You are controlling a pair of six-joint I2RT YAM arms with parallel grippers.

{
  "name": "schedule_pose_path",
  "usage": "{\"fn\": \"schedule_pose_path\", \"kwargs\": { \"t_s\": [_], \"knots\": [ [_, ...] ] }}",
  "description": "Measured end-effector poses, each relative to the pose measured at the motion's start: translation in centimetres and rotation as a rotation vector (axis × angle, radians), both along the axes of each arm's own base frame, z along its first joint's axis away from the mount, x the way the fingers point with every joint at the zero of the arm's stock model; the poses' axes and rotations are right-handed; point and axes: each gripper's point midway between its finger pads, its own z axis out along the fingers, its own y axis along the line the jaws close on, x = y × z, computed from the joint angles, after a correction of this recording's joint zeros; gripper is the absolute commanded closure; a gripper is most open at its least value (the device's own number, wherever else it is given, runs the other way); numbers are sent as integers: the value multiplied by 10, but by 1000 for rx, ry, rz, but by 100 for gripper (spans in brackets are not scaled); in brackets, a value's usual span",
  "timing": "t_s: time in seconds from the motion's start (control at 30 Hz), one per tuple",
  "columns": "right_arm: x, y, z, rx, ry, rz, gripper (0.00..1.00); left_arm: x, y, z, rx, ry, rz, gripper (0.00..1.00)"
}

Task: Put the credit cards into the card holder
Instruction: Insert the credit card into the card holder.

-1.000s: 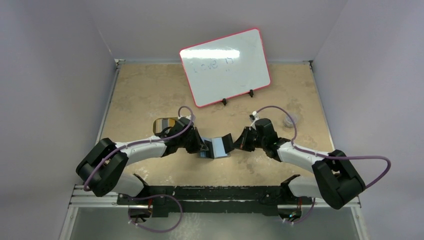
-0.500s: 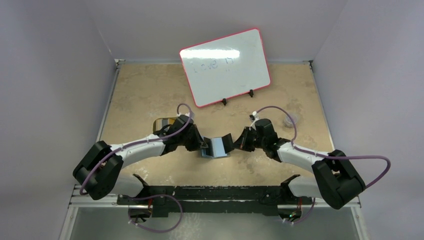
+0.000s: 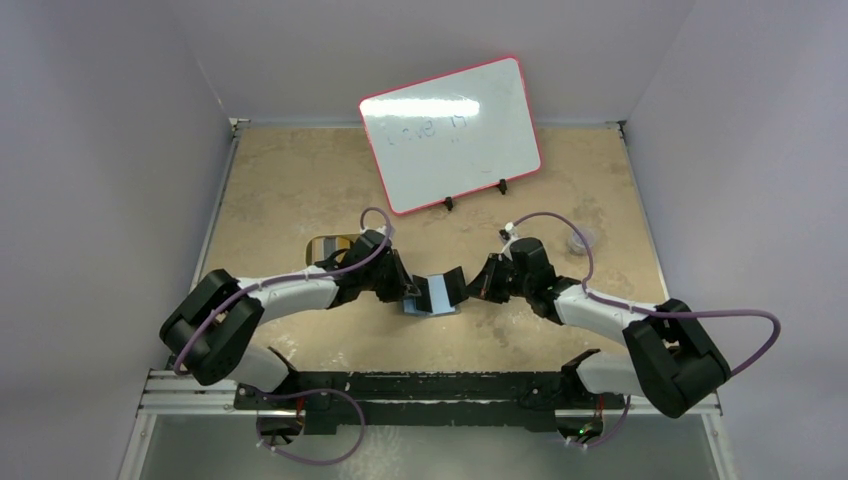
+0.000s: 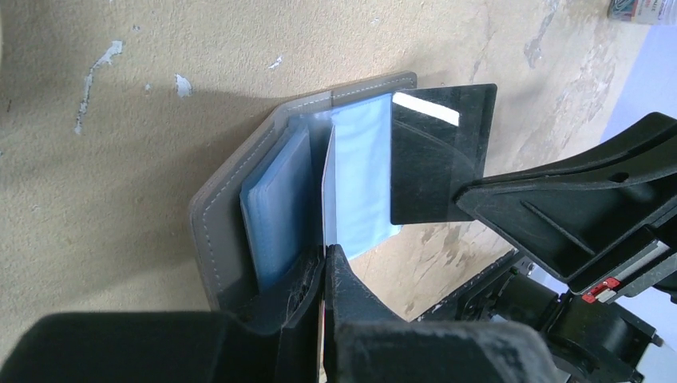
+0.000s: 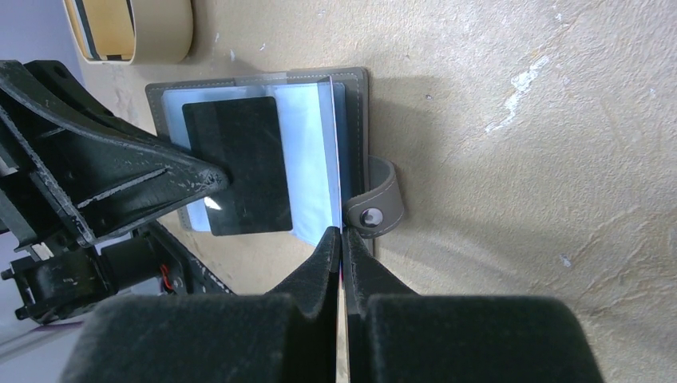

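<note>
**Two Pinched Hands Are Working Cards at the Open Holder**

The card holder (image 5: 359, 120) is lying open and flat on the desk (image 5: 519, 159), directly between the two hands. Its snap tab (image 5: 383, 201) is sticking out just beside the right hand's fingertips.

The left hand (image 4: 326, 257) is pinching shut on a thin sheet that is showing only its pale edge to its own camera. From the opposite wrist this is reading as a glossy black rectangle, the left card (image 5: 239, 163), hanging over the holder's pale blue sleeves (image 4: 275, 207) just ahead of that hand. The right hand (image 5: 341, 236) is likewise clamping tight on a thin upright sheet. From the left wrist it is appearing as another black rectangle, the right card (image 4: 439, 152), tilting up just beyond the left hand's tips. Whether either one is a bare card or a sleeve page already carrying a card cannot be told.

The cards are looking light, thin and stiff with a little spring, and their gloss is suggesting a slick face. A narrow fingertip pinch on one short edge is probably suiting them best, leaving most of the length free to slide into a pocket. The sleeves are looking soft and clingy, so their mouths are likely collapsing unless one hand is holding a page aside. The holder itself is light and could be skating across the desk under a push, and a crooked entry could be buckling a sleeve or twisting a card out of the grip.

A gold tin (image 3: 328, 245) is sitting behind the left hand, apart from the holder.
</note>
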Motion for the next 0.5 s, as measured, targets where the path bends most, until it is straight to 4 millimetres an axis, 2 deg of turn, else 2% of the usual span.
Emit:
{"fn": "schedule_pose_path", "kwargs": {
  "t_s": [0.5],
  "knots": [
    [0, 0, -1, 1, -3, 0, 100, -4, 7, 2, 22, 11, 10, 100]
  ]
}}
